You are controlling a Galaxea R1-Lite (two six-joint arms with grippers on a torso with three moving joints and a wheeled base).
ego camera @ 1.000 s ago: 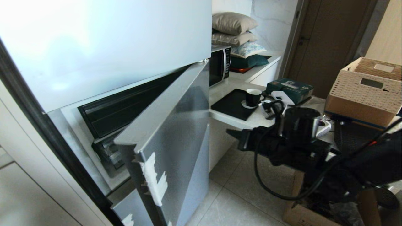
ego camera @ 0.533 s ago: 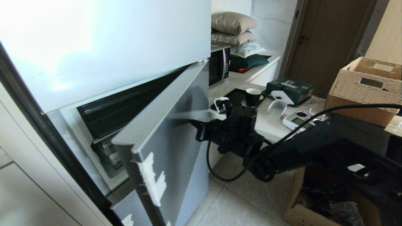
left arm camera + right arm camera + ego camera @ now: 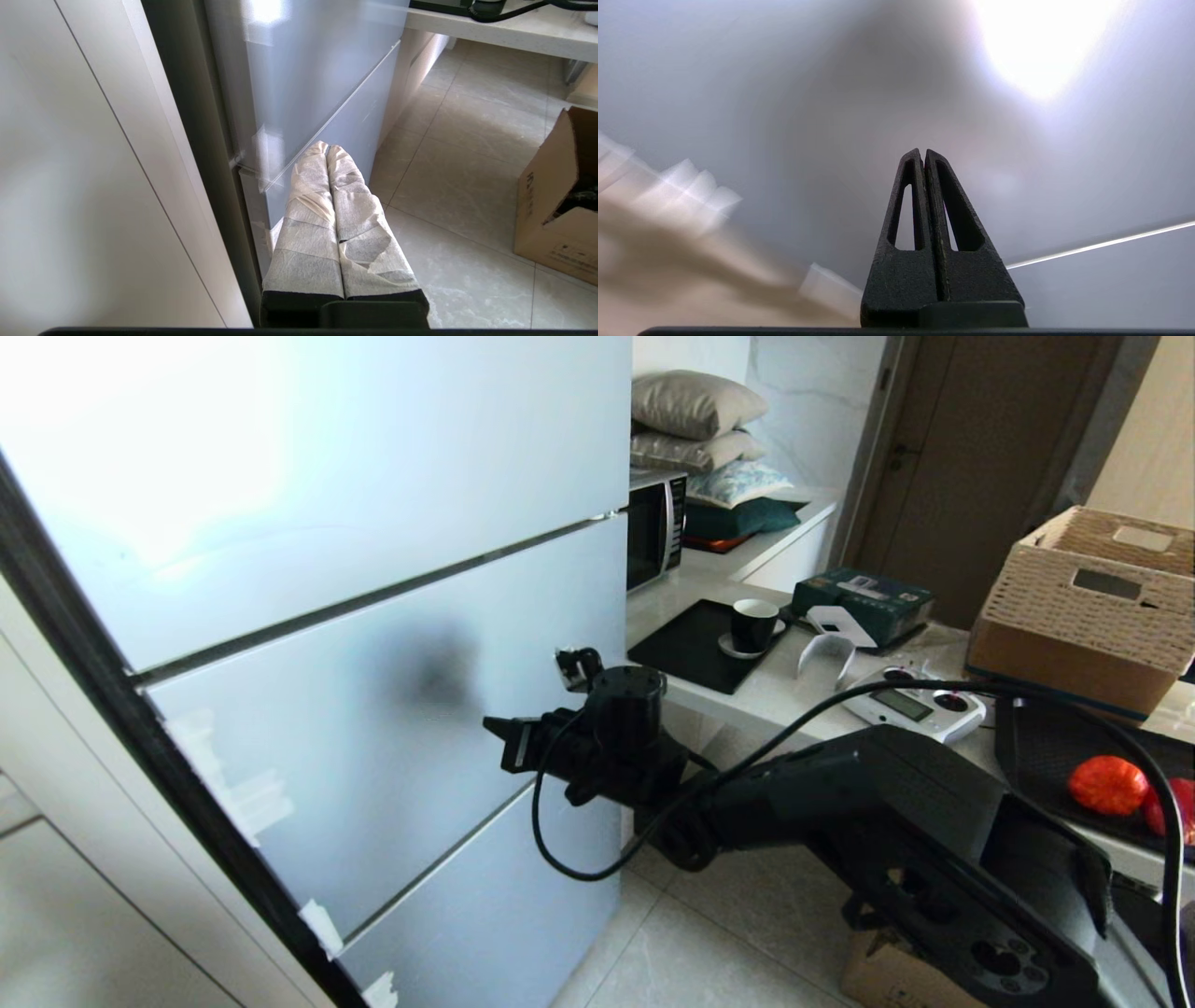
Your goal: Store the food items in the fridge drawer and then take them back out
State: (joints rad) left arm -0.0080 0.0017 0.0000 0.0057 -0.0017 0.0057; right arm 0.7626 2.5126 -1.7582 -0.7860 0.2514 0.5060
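Observation:
Two food items lie on a dark tray [image 3: 1036, 747] at the far right of the counter: an orange-red ribbed one [image 3: 1108, 784] and a red one [image 3: 1178, 807] cut by the picture's edge. The fridge drawer is hidden behind the frosted blue-grey middle door [image 3: 373, 728], which stands closed. My right gripper [image 3: 499, 739] [image 3: 923, 151] is shut and empty, its tips at the face of that door. My left gripper [image 3: 326, 148], wrapped in pale tape, is shut and hangs low by the fridge's bottom front corner.
A microwave [image 3: 653, 527] and pillows [image 3: 695, 406] stand behind the fridge's right side. On the white counter [image 3: 775, 686] are a black mat with a cup [image 3: 752, 623], a controller [image 3: 910, 705] and a wicker basket [image 3: 1088, 602]. A cardboard box [image 3: 558, 200] sits on the tiled floor.
The middle fridge door, ajar before, has swung closed. My right arm has swept left across the picture with its shut gripper against that door. The food items on the tray have come into view.

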